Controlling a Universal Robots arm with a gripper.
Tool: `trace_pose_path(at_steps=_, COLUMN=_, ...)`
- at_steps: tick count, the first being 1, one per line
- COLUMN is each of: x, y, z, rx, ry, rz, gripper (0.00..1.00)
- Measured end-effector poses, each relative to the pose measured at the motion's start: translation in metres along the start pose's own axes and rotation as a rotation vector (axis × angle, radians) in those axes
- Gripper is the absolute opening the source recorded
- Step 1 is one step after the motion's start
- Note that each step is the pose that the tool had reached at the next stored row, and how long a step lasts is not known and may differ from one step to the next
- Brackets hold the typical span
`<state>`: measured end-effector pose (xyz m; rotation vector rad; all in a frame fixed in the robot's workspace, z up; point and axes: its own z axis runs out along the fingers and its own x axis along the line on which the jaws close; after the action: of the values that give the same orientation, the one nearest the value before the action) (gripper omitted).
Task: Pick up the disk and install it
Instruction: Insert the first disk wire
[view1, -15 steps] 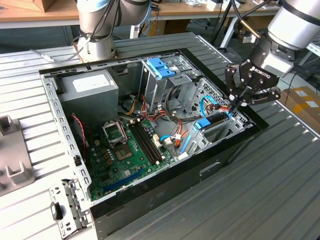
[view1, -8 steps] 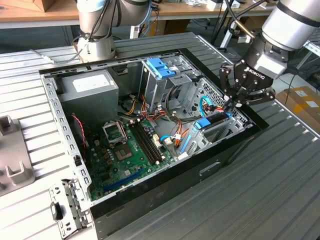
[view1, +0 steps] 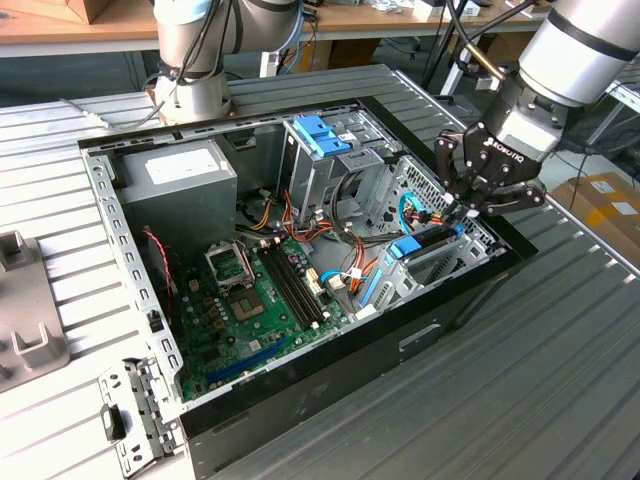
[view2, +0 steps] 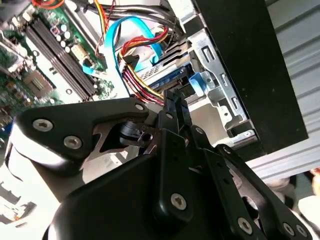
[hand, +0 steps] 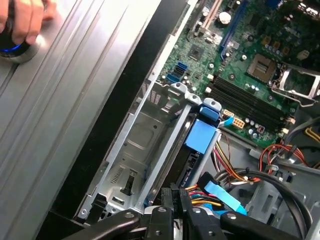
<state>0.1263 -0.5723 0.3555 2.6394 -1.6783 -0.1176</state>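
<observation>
From my seat, the flat rectangular disk in its light-blue carrier frame (view1: 428, 243) sits inside the open black computer case (view1: 330, 380), in the metal drive bay (view1: 440, 265) along the case wall at the exterior view's right. Its long axis runs along that wall. The blue end tab (hand: 202, 135) points toward the green motherboard (view1: 250, 310); the opposite end lies under the gripper. In the exterior view the disk stands on edge and rises slightly toward the gripper end.

The black multi-fingered gripper (view1: 468, 207) hangs directly over that far end of the disk. In both wrist views I see its fingertips (view2: 176, 100) drawn close together, right at the disk's upper edge, among the bundle of red, yellow and black wires (view2: 142, 82). I cannot tell whether they pinch the disk or only touch it: the contact is hidden by the fingers themselves and the wiring.

Most of the disk's grey body is covered by the bay's sheet metal; I make out mainly the carrier's blue parts. A flat light-blue data cable (view2: 120, 37) loops just beside the gripper end.

On the upright metal cage stands a fixed blue plastic bracket (view1: 318, 136). In the first wrist view, a person's hand (hand: 20, 17) rests on a round device (hand: 15, 50) on the ribbed grey table (view1: 560, 370), cut off by the frame.
</observation>
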Motion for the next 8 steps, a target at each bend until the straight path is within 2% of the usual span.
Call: trace_pose_path(at_steps=8, x=0.0001, y=-0.0001, z=0.0027, rx=0.0078, ry=-0.007, rz=0.136, gripper=0.17)
